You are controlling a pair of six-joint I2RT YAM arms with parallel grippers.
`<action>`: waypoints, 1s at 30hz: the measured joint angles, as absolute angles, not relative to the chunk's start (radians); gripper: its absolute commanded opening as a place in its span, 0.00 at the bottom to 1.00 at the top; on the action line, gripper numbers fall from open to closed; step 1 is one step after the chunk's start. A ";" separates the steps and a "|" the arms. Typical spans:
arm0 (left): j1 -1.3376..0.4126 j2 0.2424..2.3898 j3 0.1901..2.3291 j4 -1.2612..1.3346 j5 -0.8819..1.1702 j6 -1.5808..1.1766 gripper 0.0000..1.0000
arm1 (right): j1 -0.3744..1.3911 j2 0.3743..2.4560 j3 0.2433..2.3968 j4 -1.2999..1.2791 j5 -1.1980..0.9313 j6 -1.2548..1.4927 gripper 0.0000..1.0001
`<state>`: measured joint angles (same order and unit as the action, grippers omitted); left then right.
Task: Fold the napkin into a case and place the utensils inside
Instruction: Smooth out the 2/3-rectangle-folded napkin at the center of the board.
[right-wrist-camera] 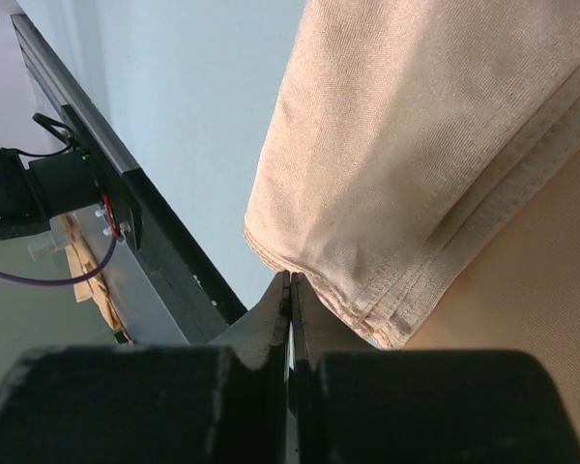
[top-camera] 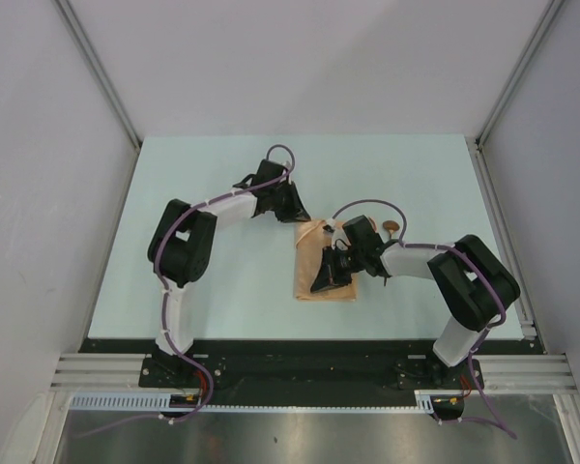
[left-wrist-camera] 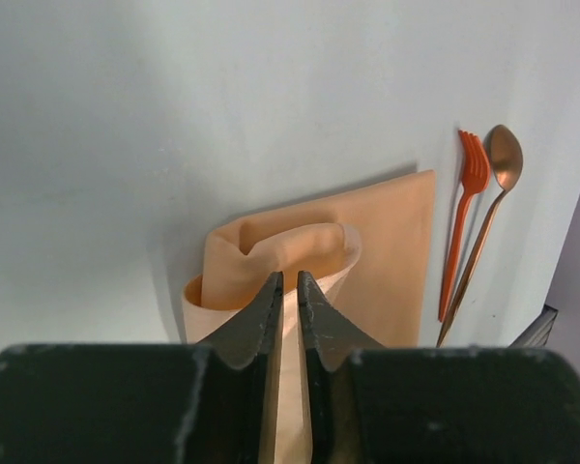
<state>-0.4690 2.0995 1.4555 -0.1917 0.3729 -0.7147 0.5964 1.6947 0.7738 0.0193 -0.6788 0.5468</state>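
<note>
The peach-orange napkin (top-camera: pixel 340 292) lies mid-table, partly folded. In the left wrist view its near edge (left-wrist-camera: pixel 280 253) is lifted into a loop over the flat part. My left gripper (top-camera: pixel 295 215) (left-wrist-camera: pixel 290 276) is at the napkin's far end, with cloth pinched between its jaws. My right gripper (top-camera: pixel 325 280) (right-wrist-camera: pixel 290 275) is over the near end, jaws together, with the folded, hemmed corner (right-wrist-camera: pixel 406 164) at their tips. An orange fork (left-wrist-camera: pixel 464 217) and a copper spoon (left-wrist-camera: pixel 491 213) lie side by side on the table just right of the napkin. Only the spoon bowl (top-camera: pixel 391 229) and part of the fork's head show from above.
The pale blue table (top-camera: pixel 213 184) is enclosed by grey walls on the left, right and back. A black rail (right-wrist-camera: pixel 159 242) runs along its near edge, with cables and a metal shelf beyond. My right arm's elbow (top-camera: pixel 469 275) stands right of the utensils.
</note>
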 measured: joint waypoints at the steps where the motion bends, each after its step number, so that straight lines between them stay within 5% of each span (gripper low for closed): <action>1: -0.469 2.098 1.456 -0.200 0.369 -0.707 0.15 | 0.597 1.695 0.773 0.021 -0.679 0.550 0.02; 14: -0.456 2.034 1.452 -0.280 0.290 -0.607 0.36 | 0.603 1.695 0.718 0.055 -0.682 0.566 0.01; 30: -0.435 2.031 1.452 -0.361 0.302 -0.574 0.35 | 0.601 1.696 0.685 0.087 -0.690 0.573 0.00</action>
